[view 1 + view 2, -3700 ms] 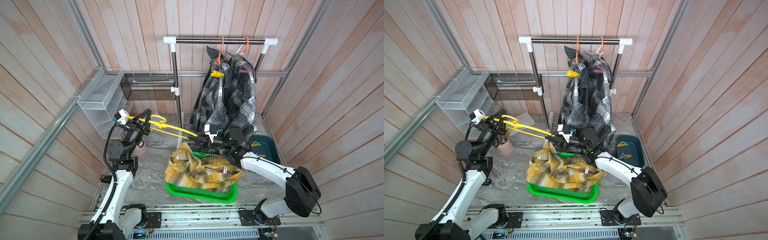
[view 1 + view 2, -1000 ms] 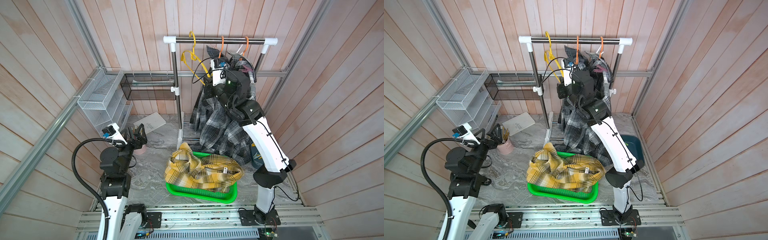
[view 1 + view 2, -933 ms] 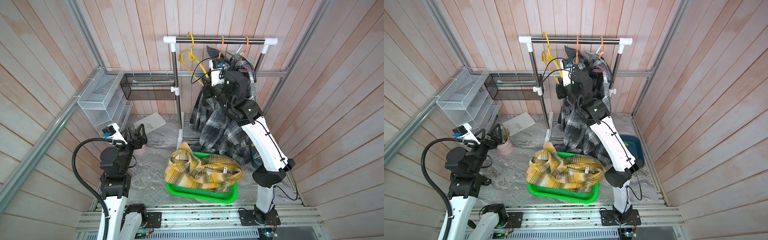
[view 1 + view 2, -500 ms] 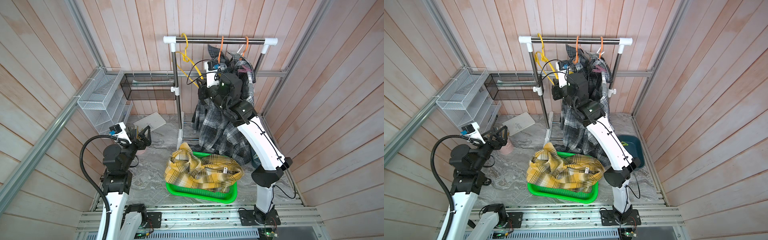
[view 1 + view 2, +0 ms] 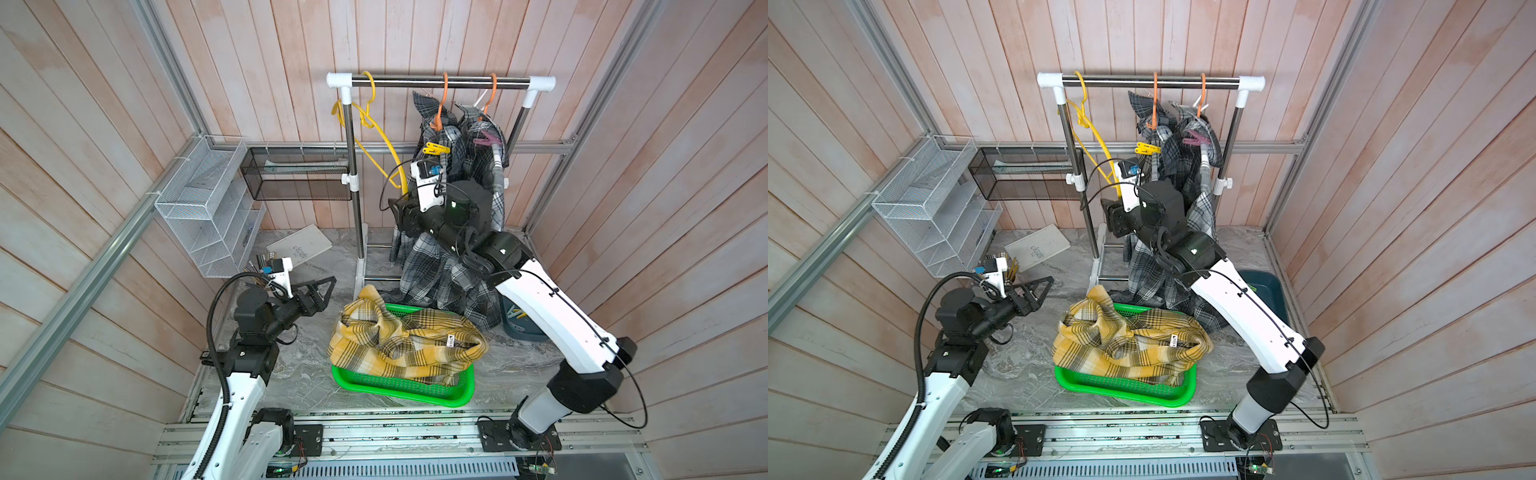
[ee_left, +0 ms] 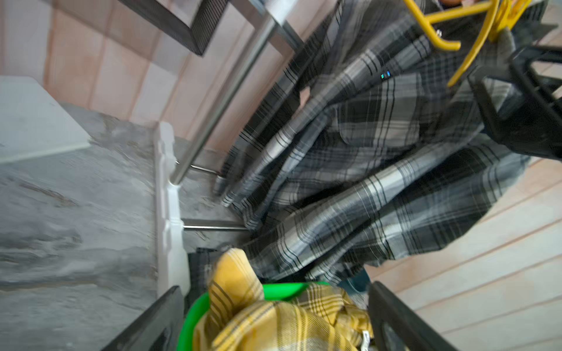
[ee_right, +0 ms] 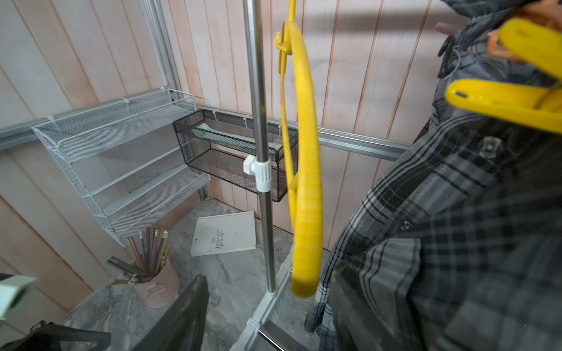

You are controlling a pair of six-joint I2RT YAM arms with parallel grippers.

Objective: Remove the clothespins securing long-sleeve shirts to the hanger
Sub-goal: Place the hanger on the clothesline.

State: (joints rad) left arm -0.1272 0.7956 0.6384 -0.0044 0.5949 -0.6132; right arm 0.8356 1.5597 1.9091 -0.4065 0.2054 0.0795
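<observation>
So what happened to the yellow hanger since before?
The right gripper carried the yellow hanger up from over the green basket, hooked it on the rail and let go. The left gripper drew back, open. The yellow shirt and both clipped grey shirts stayed put.

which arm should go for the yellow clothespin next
Right. The right gripper is open, up beside the hanging grey shirts, just below the yellow clothespin. The left gripper sits low near the green basket, far from it.
</observation>
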